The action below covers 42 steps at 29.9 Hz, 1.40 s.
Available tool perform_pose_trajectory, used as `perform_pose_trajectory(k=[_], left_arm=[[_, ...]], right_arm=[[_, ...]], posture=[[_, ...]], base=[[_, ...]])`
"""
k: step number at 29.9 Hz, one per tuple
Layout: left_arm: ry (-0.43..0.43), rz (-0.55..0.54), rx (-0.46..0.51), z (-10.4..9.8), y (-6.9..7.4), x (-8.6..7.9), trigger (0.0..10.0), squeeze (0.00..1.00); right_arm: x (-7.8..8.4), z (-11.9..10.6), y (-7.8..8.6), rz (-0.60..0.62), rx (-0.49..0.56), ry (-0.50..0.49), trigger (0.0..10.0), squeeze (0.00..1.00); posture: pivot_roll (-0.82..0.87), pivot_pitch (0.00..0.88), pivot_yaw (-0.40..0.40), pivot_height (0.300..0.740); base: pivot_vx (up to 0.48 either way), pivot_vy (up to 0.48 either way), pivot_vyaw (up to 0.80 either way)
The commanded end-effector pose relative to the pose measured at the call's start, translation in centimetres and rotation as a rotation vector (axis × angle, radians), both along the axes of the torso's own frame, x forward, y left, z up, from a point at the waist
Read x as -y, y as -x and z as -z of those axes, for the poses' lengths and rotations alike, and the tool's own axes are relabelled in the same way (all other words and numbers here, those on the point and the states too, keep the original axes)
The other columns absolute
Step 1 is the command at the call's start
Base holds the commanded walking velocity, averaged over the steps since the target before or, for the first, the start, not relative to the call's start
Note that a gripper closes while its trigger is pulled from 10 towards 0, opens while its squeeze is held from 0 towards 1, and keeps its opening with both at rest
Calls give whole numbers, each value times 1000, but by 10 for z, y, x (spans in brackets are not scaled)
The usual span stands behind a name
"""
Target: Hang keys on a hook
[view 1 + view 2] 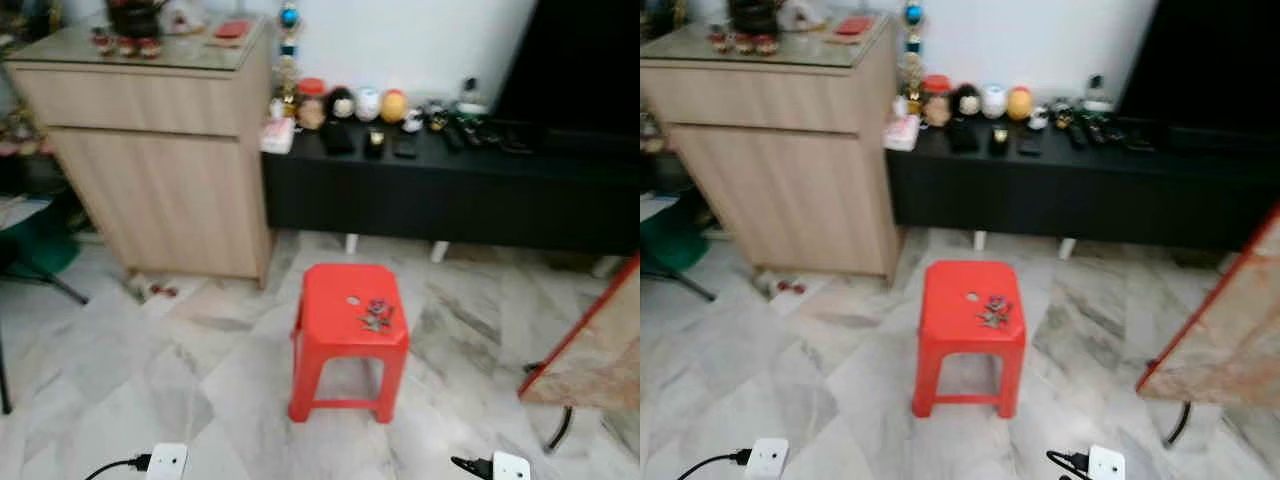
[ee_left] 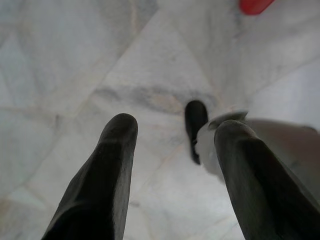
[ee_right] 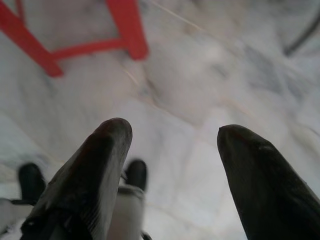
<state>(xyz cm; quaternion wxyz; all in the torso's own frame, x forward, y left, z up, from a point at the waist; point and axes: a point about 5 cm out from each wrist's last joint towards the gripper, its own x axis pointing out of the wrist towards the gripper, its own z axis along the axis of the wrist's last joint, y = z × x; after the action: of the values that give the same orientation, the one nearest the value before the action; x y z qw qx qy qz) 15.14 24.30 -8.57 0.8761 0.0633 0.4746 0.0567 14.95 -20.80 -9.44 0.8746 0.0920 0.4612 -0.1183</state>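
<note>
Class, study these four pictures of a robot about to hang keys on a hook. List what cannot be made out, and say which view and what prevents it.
- Keys on the red stool: head views, too small and blurred to count or describe.
- Small items on the black TV bench: head views, blurred.
- Left gripper and right gripper: wrist views, open over marble floor; their arms are cut off by the bottom edge.
</note>
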Motion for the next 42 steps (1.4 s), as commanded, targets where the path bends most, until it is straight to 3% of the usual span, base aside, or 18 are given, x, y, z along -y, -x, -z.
perform_pose_trajectory(k=[1,24,30,42], left_arm=[[5,12,4,-1,-4,3,10000,0],[4,8,6,-1,-5,2,10000,0],[5,10,6,-1,-5,3,10000,0],[4,14,5,-1,-5,3,10000,0]], right_arm=[[4,1,3,-1,-13,7,10000,0],[3,0,1,-37,-3,7,10000,0],[3,-1,0,-51,3,3,10000,0],[2,0,1,-45,2,-13,10000,0]], posture=[[50,0,-78,740],[48,0,-79,740],[47,0,-79,740],[45,0,-79,740]], base=[[244,0,0],[244,0,0],[241,0,745],[223,0,0]])
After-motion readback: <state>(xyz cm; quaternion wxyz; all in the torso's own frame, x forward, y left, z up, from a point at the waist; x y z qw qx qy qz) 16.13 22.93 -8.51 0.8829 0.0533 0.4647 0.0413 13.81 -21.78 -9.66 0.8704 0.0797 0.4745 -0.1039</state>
